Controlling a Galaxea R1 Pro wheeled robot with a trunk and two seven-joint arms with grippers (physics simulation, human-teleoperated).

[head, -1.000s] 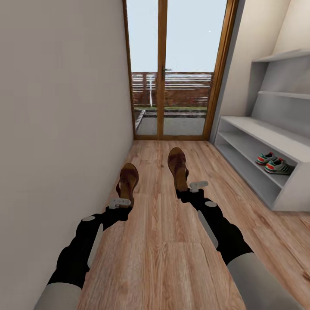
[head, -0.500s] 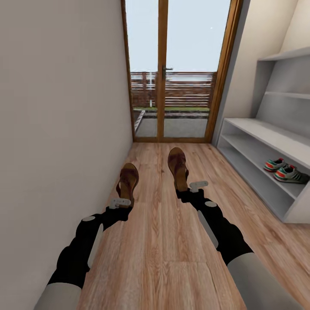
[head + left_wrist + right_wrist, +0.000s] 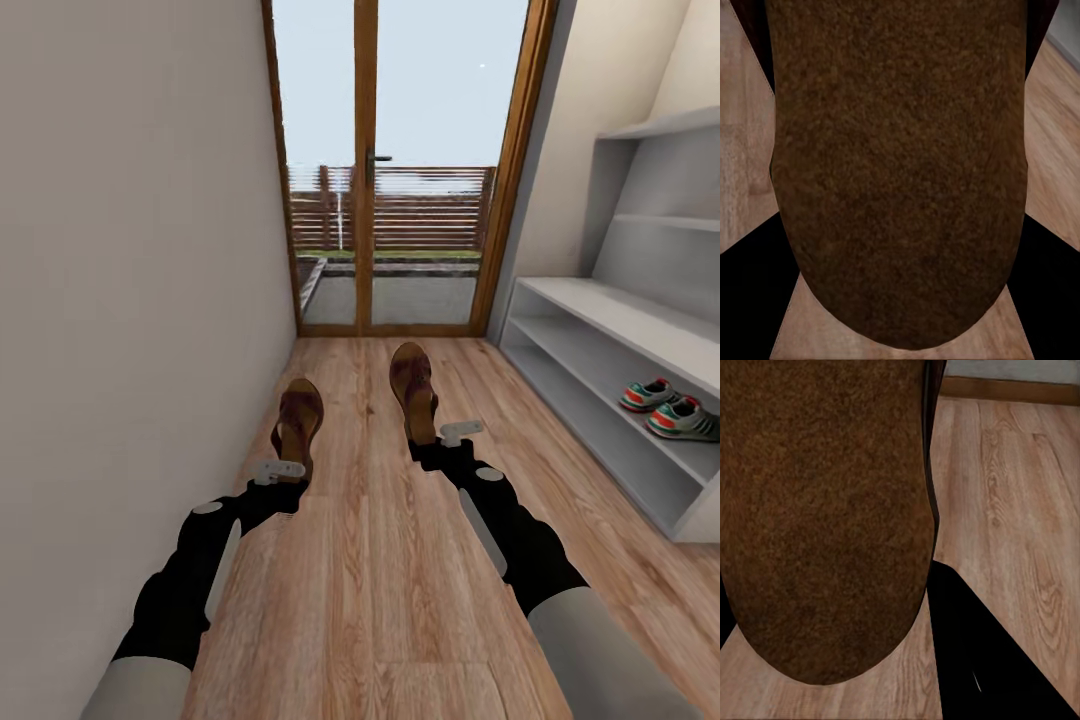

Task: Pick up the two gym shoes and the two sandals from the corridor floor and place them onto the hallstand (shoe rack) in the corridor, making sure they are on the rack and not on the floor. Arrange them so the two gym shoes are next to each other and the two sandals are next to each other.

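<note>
Left sandal (image 3: 297, 421) clamped in left tool (image 3: 279, 470), right sandal (image 3: 413, 391) clamped in right tool (image 3: 452, 433), both raised above corridor floor (image 3: 380, 560). Gym shoes (image 3: 668, 407) side by side on hallstand (image 3: 600, 330) lower shelf, far right. Glass door (image 3: 400, 170) beyond.

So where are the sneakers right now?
In the head view the two gym shoes sit side by side on the lower shelf of the hallstand, at the right of the corridor.
</note>
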